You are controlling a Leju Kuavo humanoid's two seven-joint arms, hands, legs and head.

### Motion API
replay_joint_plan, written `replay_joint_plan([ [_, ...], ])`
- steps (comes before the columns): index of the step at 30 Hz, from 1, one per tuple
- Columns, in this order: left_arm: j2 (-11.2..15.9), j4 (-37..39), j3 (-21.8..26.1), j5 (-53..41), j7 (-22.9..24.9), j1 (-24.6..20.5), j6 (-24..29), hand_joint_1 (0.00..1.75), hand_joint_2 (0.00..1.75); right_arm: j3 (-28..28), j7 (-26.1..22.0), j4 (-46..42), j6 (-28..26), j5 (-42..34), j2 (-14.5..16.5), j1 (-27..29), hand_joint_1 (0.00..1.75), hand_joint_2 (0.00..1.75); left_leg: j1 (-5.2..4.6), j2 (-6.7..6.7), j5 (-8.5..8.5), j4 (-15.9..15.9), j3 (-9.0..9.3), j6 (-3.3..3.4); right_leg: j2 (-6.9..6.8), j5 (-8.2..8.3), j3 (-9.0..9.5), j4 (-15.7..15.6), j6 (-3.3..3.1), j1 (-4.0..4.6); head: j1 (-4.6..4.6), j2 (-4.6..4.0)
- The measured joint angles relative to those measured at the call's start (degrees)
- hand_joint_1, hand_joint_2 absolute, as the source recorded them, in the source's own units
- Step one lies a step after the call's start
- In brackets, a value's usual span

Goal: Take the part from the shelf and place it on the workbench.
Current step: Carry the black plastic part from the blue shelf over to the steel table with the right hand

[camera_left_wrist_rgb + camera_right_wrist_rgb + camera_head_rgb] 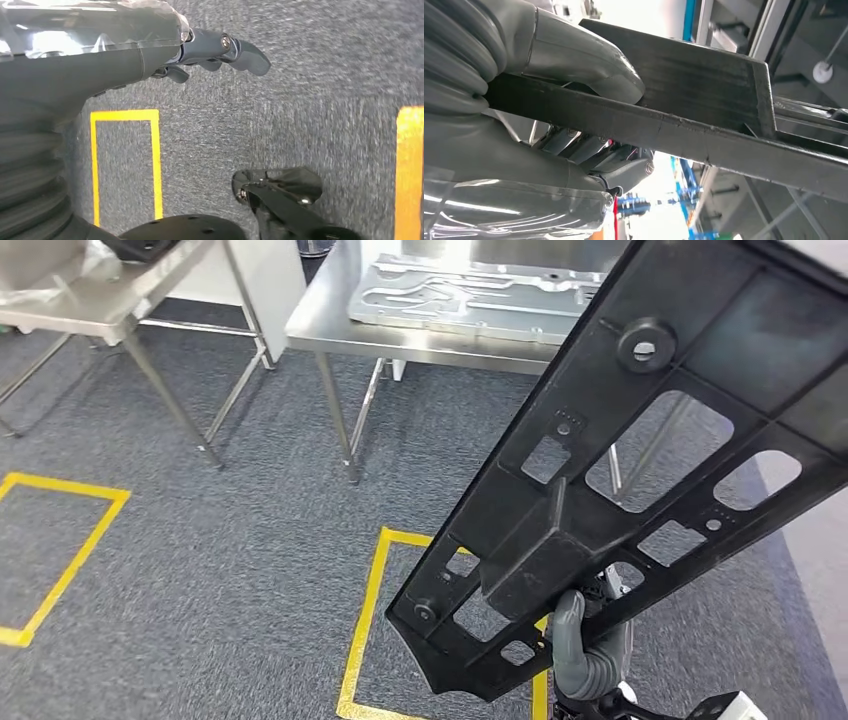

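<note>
The right hand point(590, 645) rises from the lower edge of the head view and grips the part point(640, 450), a long black plastic panel pierced with cut-outs. Its grey thumb lies across the panel's near face close to the pointed lower end, and the panel runs up and to the right from there, tilted, out past the picture's top right corner. The part is held in the air over the grey carpet point(250, 540), above a square of yellow floor tape point(365, 630), with the steel workbench point(330, 320) well apart beyond it (a silver pressed metal sheet point(470, 295) already lies on that bench).

The right wrist view gives the grip from close behind: the thick thumb point(589, 65) presses on one side of the panel's edge point(704, 125) while the darker fingers point(594, 150) close in on the other side, so the panel is clamped between them.

The left wrist view looks down at the carpet and shows the left hand point(210, 50) hanging with nothing in it, its dark fingers extended and only slightly bent. More yellow tape point(155, 160) marks the floor below it.
</note>
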Motion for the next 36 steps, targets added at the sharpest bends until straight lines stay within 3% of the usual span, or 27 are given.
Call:
replay_joint_plan([
  [1,0.01,0.01,0.0,0.0,-0.01,0.07,-0.02,0.0,1.75,-0.09,-0.01,-0.01,0.05,0.03,0.09,0.08,1.75,1.75,0.01,-0.08,0.91,0.06,-0.34,-0.03,0.92,-0.05,0.07,0.09,0.03,0.0,0.0,0.0],
  [3,0.04,0.02,0.01,0.02,-0.13,0.12,-0.08,0.0,1.75,-0.31,-0.02,-0.06,0.21,0.1,0.26,0.2,1.75,1.75,0.16,-0.85,5.39,-6.02,1.85,0.01,2.75,-0.28,0.27,0.39,0.31,-0.05,0.0,0.01],
  [5,0.07,0.03,0.08,0.21,-0.5,0.19,-0.26,0.0,1.75,-0.58,-0.09,-0.26,0.62,0.3,0.49,0.31,1.75,1.75,0.48,-3.72,8.49,-12.84,4.52,0.21,4.2,-0.63,0.01,1.0,0.83,-0.05,0.01,0.0],
  [7,0.07,0.04,0.27,0.62,-0.98,0.12,-0.46,0.0,1.75,-0.89,-0.19,-0.55,1.23,0.71,0.79,0.46,1.75,1.75,0.53,-5.33,8.85,-14.95,5.27,0.68,5.31,-0.7,-0.57,1.39,1.49,-0.12,0.02,0.01],
  [9,0.0,0.04,0.43,0.92,-1.4,-0.09,-0.67,0.0,1.75,-1.22,-0.25,-0.87,1.75,1.06,1.01,0.64,1.75,1.75,0.41,-4.05,9.03,-15.24,5.39,1.41,6.13,-0.59,-0.89,1.42,2.19,-0.3,0.01,0.01],
  [10,0.01,0.04,0.47,0.99,-1.55,-0.14,-0.76,0.0,1.75,-1.39,-0.27,-1.05,1.9,1.15,1.05,0.75,1.75,1.75,0.43,-3.35,9.13,-15.46,5.55,1.78,5.35,-0.84,-1.09,1.81,2.49,-0.23,0.09,0.01],
  [11,0.02,0.04,0.5,0.99,-1.69,-0.15,-0.86,0.0,1.75,-1.55,-0.3,-1.22,2.0,1.21,1.1,0.8,1.75,1.75,0.47,-2.52,9.2,-15.69,5.71,2.17,3.73,-1.75,-1.83,3.34,2.79,-0.13,0.22,0.01],
  [13,0.13,0.04,0.56,0.93,-1.89,-0.04,-0.99,0.0,1.75,-1.81,-0.32,-1.42,2.04,1.32,1.25,0.87,1.75,1.75,0.39,-0.93,9.15,-15.9,5.89,2.69,-0.24,-5.0,-5.04,9.73,3.25,-0.01,0.49,0.01],
  [15,0.16,0.04,0.66,0.87,-2.0,0.11,-1.08,0.0,1.75,-2.03,-0.32,-1.44,2.04,1.46,1.37,0.99,1.75,1.75,0.22,0.38,8.97,-15.88,5.92,2.82,-1.65,-7.79,-8.94,17.05,3.49,-0.17,0.52,0.01],
  [16,0.17,0.04,0.7,0.83,-2.02,0.14,-1.12,0.0,1.75,-2.13,-0.3,-1.44,2.01,1.67,1.39,1.1,1.75,1.75,0.16,0.92,8.88,-15.87,5.96,2.8,-1.8,-7.88,-9.85,18.63,3.49,-0.23,0.52,0.01],
  [17,0.17,0.04,0.73,0.78,-2.04,0.11,-1.18,0.0,1.75,-2.21,-0.28,-1.45,1.95,1.97,1.41,1.21,1.75,1.75,0.1,1.29,8.79,-15.87,6.03,2.74,-1.85,-6.93,-9.56,17.98,3.4,-0.27,0.52,0.01],
  [18,0.17,0.04,0.75,0.72,-2.07,0.02,-1.26,0.0,1.75,-2.28,-0.24,-1.52,1.84,2.39,1.46,1.34,1.75,1.75,0.04,1.64,8.71,-15.87,6.16,2.68,-1.91,-5.1,-8.01,15.05,3.18,-0.27,0.52,0.0],
  [19,0.17,0.04,0.75,0.64,-2.11,-0.1,-1.34,0.0,1.75,-2.33,-0.2,-1.65,1.72,2.81,1.56,1.45,1.75,1.75,-0.02,1.85,8.63,-15.89,6.33,2.62,-2.03,-2.99,-5.7,10.83,2.85,-0.2,0.54,0.0],
  [21,0.19,0.04,0.75,0.56,-2.23,-0.27,-1.49,0.0,1.75,-2.42,-0.14,-2.11,1.56,3.45,1.82,1.54,1.75,1.75,-0.2,2.04,8.44,-15.91,6.59,2.32,-2.55,-0.62,-1.73,3.47,2.1,0.22,0.53,0.0],
  [24,0.23,0.04,0.75,0.53,-2.37,-0.33,-1.55,0.0,1.75,-2.53,-0.08,-2.6,1.55,3.82,2.09,1.64,1.75,1.75,-0.26,2.24,8.28,-16.12,6.83,1.37,-2.65,-0.5,-0.72,1.14,1.31,0.71,0.55,0.01],
  [26,0.28,0.04,0.75,0.52,-2.4,-0.37,-1.56,0.0,1.75,-2.59,0.09,-2.83,1.53,3.86,2.27,1.77,1.75,1.75,-0.26,1.94,7.87,-15.95,6.94,0.72,-2.34,-0.27,-0.35,0.6,0.81,0.4,0.51,0.01],
  [28,0.37,0.04,0.75,0.52,-2.42,-0.38,-1.56,0.0,1.75,-2.63,0.24,-3.03,1.53,3.89,2.56,1.81,1.75,1.75,-0.18,0.94,5.53,-12.23,5.3,0.34,-2.16,-0.12,0.09,0.11,0.32,0.13,0.41,0.01],
  [30,0.44,0.04,0.75,0.52,-2.43,-0.3,-1.56,0.0,1.75,-2.68,0.34,-3.07,1.54,3.89,2.77,1.84,1.75,1.75,-0.09,0.21,1.82,-4.1,1.21,0.19,-1.93,-0.26,0.15,0.13,-0.05,0.27,0.34,0.01],
  [31,0.46,0.04,0.75,0.53,-2.43,-0.2,-1.56,0.0,1.75,-2.71,0.37,-3.07,1.54,3.94,2.81,1.89,1.75,1.75,-0.07,0.09,0.91,-0.8,-0.61,0.15,-1.72,-0.32,0.17,0.19,-0.15,0.35,0.35,0.01],
  [32,0.48,0.04,0.75,0.53,-2.43,-0.08,-1.56,0.0,1.75,-2.74,0.38,-3.07,1.54,4.03,2.83,1.91,1.75,1.75,-0.07,0.05,1.17,0.61,-1.57,0.15,-1.48,-0.41,0.22,0.27,-0.19,0.41,0.35,0.01],
  [33,0.5,0.04,0.75,0.52,-2.43,0.01,-1.56,0.0,1.75,-2.77,0.37,-3.1,1.55,4.16,2.86,1.94,1.75,1.75,-0.07,0.04,2.7,-0.56,-1.28,0.21,-1.24,-0.53,0.33,0.37,-0.17,0.43,0.35,0.01],
  [35,0.55,0.04,0.75,0.35,-2.22,0.07,-1.48,0.0,1.75,-2.78,0.34,-3.33,1.65,4.72,2.94,2.0,1.75,1.75,-0.08,-0.19,7.18,-7.99,1.84,0.59,-0.84,-0.93,0.62,0.69,0.06,0.45,0.37,0.01],
  [36,0.58,0.05,0.75,0.22,-1.94,0.06,-1.37,0.0,1.75,-2.77,0.32,-3.55,1.78,5.13,2.97,2.03,1.75,1.75,-0.16,-0.38,8.62,-11.62,3.42,0.83,-0.71,-1.16,0.63,0.93,0.26,0.53,0.37,0.01],
])
